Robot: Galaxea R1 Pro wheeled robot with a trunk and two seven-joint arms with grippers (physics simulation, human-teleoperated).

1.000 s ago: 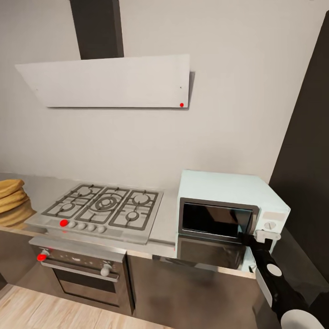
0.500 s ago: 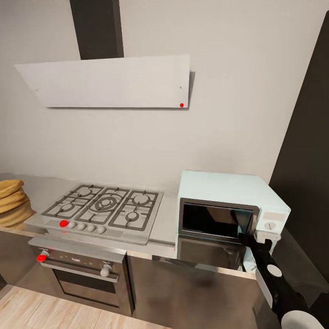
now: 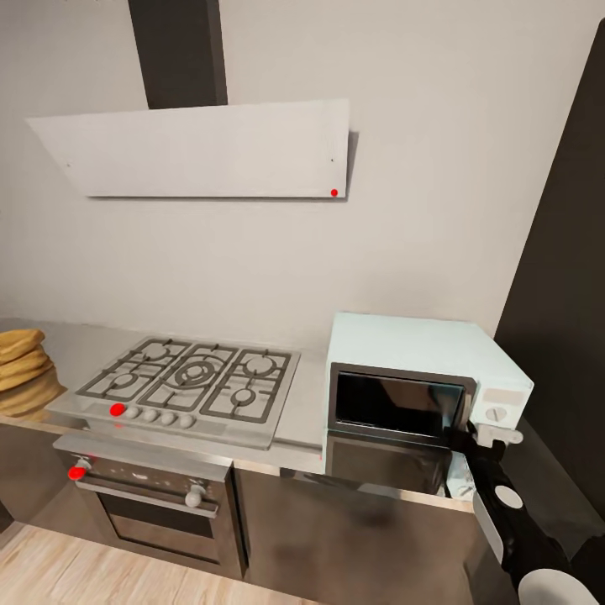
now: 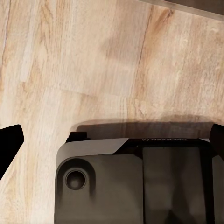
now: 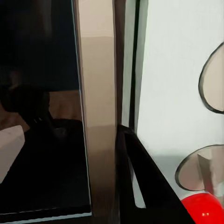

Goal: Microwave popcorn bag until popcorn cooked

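Microwave [image 3: 424,382]: mint-blue, on countertop [image 3: 307,420] right of gas hob [image 3: 189,382], door apparently shut; popcorn bag [image 3: 21,370] at far left of same countertop, well apart. Right gripper [image 3: 479,437]: tips at door's right edge by control panel [image 3: 500,407]; 1 finger [image 5: 140,172] sits along door seam, jaw width can't tell; left gripper, seen over wood floor [image 4: 93,60], spread wide, empty. Step (judged): door opening — hook frame edge, pull along hinge arc, slow, w/o dragging the unit.
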